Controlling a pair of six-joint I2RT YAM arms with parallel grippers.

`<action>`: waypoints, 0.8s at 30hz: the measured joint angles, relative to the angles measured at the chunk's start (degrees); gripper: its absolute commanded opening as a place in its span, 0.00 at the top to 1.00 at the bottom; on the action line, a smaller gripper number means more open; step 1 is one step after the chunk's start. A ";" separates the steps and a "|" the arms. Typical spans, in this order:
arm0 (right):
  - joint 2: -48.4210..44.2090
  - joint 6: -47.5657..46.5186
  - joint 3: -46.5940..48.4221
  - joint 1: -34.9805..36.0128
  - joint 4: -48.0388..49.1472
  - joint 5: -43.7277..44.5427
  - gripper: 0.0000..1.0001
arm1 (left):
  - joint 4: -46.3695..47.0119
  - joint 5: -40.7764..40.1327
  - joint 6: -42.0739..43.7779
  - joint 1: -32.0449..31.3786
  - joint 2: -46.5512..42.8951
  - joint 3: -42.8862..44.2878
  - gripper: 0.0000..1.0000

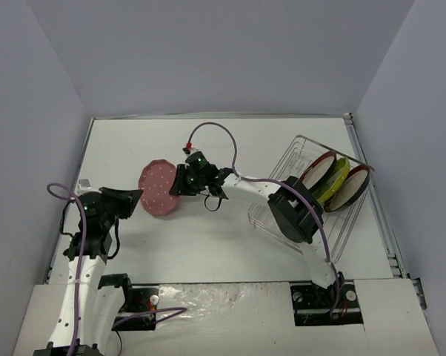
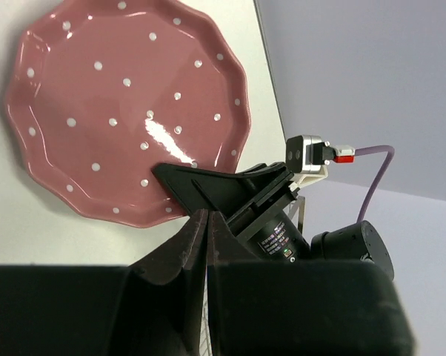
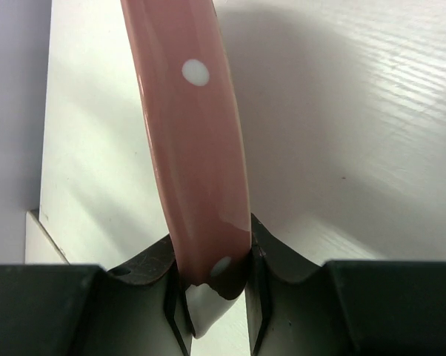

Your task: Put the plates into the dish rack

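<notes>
The pink plate [image 1: 158, 188] with white dots is tilted up off the table at centre left. My right gripper [image 1: 180, 182] is shut on its right rim; the right wrist view shows the rim [image 3: 201, 148] pinched between both fingers. The plate's face fills the upper left of the left wrist view [image 2: 127, 111]. My left gripper [image 1: 131, 196] is shut and empty, just left of the plate. The silver wire dish rack [image 1: 293, 159] stands at the far right. It holds two dark-red-rimmed plates [image 1: 318, 169] [image 1: 349, 188] and the yellow-green plate [image 1: 334, 180] between them, all on edge.
Grey walls close in the white table on three sides. My right arm [image 1: 282, 200] stretches across from the rack's front to the plate. A purple cable [image 1: 215, 133] loops above the right wrist.
</notes>
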 measured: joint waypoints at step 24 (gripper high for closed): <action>-14.92 -7.82 11.86 -2.93 -24.43 18.67 1.00 | -7.99 -1.22 12.71 0.30 13.05 7.83 1.00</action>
